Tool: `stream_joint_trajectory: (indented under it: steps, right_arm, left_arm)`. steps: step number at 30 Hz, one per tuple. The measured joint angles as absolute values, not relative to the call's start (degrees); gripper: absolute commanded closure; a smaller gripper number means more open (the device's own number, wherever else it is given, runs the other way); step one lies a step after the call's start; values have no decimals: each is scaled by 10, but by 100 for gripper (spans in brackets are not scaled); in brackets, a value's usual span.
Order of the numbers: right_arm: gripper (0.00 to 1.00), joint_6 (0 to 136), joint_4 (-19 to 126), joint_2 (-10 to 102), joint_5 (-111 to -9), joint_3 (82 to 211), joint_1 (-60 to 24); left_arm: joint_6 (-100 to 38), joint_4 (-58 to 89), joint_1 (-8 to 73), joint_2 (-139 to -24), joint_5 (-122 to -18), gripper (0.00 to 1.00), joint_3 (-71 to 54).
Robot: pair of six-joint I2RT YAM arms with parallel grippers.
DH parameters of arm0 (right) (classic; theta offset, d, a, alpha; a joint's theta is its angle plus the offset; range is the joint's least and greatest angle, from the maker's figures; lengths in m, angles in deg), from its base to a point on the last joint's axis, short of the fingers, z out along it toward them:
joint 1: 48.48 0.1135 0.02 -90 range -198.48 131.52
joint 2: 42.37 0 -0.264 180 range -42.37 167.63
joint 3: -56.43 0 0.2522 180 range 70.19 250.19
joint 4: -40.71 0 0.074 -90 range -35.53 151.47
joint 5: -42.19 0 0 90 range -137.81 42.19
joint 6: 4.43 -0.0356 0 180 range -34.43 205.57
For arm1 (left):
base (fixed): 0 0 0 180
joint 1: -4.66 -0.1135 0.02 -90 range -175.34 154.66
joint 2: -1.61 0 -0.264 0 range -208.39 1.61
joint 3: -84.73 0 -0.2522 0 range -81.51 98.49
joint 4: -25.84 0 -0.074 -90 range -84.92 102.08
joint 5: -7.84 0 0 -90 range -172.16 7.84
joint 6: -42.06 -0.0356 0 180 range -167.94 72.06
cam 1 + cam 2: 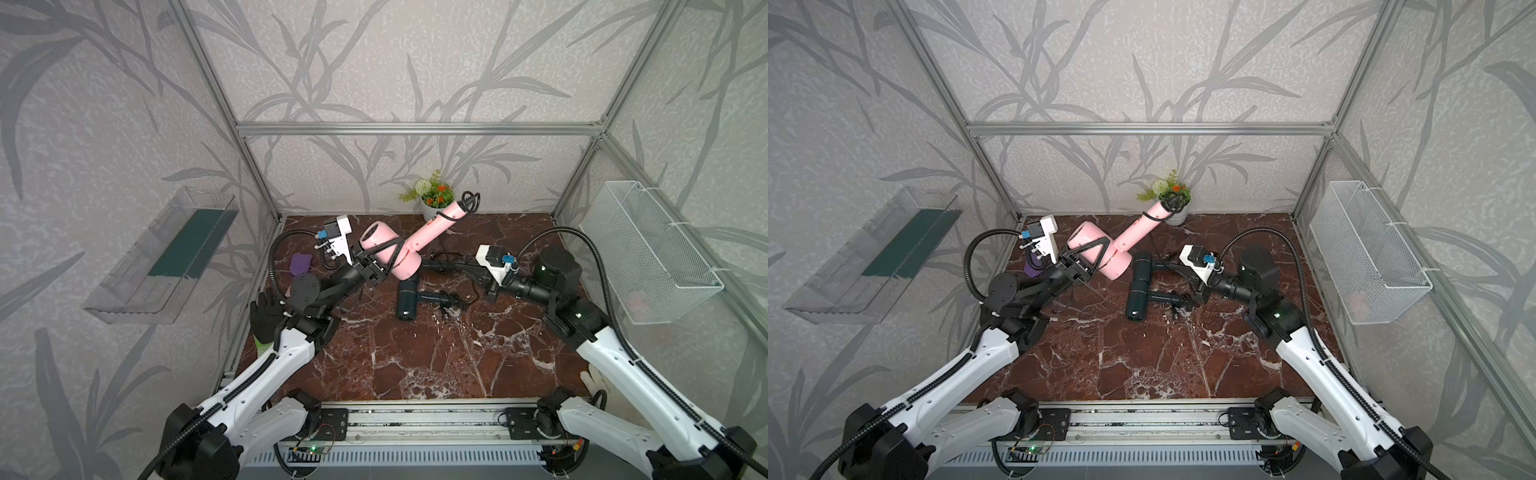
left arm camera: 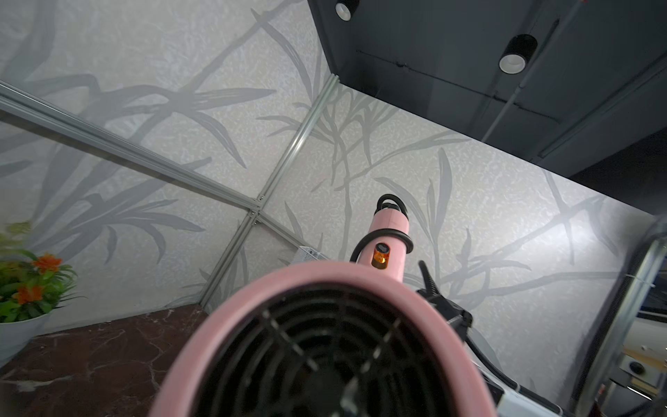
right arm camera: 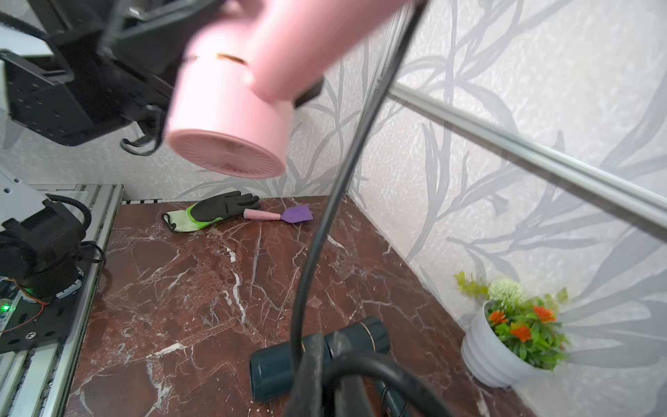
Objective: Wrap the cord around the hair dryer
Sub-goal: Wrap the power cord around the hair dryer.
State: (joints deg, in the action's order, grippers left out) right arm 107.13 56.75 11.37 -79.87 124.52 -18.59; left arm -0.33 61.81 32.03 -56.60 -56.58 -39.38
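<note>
Where the arms spread apart at 6 o'clock, the bare marble table (image 1: 415, 365) lies open; a black glove (image 1: 266, 313) hugs the 9 o'clock edge. At centre a dark hair dryer (image 1: 406, 301) lies flat. The right gripper (image 1: 440, 264), at 3 o'clock, is pinched closed on the cord (image 3: 323, 224); its tips blur into dark cables. The left gripper (image 1: 376, 266), at 10 o'clock, clasps the pink hair dryer (image 1: 415, 243) aloft, handle toward 1 o'clock, cord looped at its end, crowding the plant pot (image 1: 427, 211).

Top views: overhead frm front, whole scene; wrist cams close, both see pink dryer (image 2: 317, 276).
</note>
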Motion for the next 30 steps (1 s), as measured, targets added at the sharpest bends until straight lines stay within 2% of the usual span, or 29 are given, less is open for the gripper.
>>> stream_joint_trajectory:
  steps: [8, 14, 18, 22, 26, 30]
  right_arm:
    - [100, 1221, 720, 97, -643, 1370, -10]
    - [100, 1350, 859, 175, -544, 1535, 72]
    - [100, 1433, 949, 238, -494, 1646, 83]
    - [100, 1504, 1016, 288, -447, 1736, 83]
    - [100, 1536, 1045, 312, -438, 1776, 65]
    - [100, 1544, 1048, 318, -465, 1776, 18]
  left_arm:
    - [-150, 391, 322, -533, -700, 100, -337]
    - [-251, 182, 324, -551, -698, 100, -230]
    - [-317, 43, 324, -578, -650, 100, -152]
    - [-375, -68, 324, -572, -566, 100, -140]
    - [-421, -168, 324, -556, -467, 100, -134]
    - [-433, -184, 323, -519, -354, 100, -134]
